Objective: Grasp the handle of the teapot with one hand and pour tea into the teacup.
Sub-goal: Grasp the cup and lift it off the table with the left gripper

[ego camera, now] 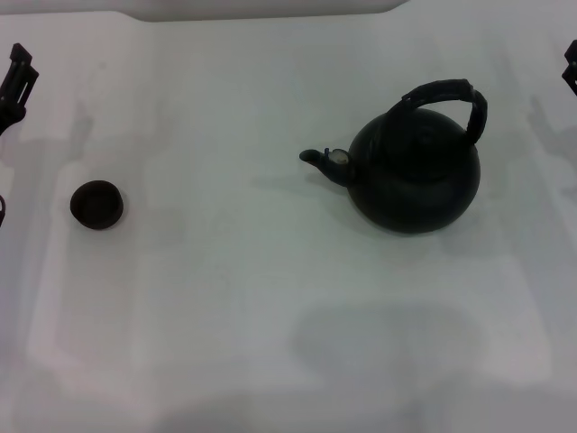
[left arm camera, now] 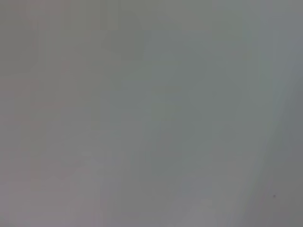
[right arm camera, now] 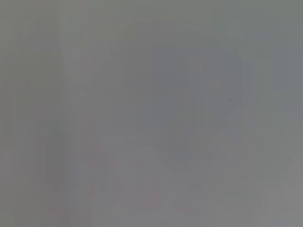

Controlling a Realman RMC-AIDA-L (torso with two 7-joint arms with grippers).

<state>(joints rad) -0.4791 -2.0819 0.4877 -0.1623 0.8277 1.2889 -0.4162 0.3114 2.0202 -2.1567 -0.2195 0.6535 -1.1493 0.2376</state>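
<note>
In the head view the round black teapot (ego camera: 416, 180) stands upright on the white table, right of centre, its short spout (ego camera: 323, 160) pointing left. Its thick arched handle (ego camera: 446, 99) loops over the top, leaning to the right. The tiny dark teacup (ego camera: 96, 204) sits far to the left, well apart from the pot. My left gripper (ego camera: 16, 79) shows at the left edge, above the cup. Only a sliver of my right gripper (ego camera: 571, 68) shows at the right edge, beyond the handle. Neither touches anything. Both wrist views show only plain grey surface.
The white table (ego camera: 234, 298) spreads wide between cup and pot and toward the front edge. A pale raised edge (ego camera: 261, 9) runs along the back.
</note>
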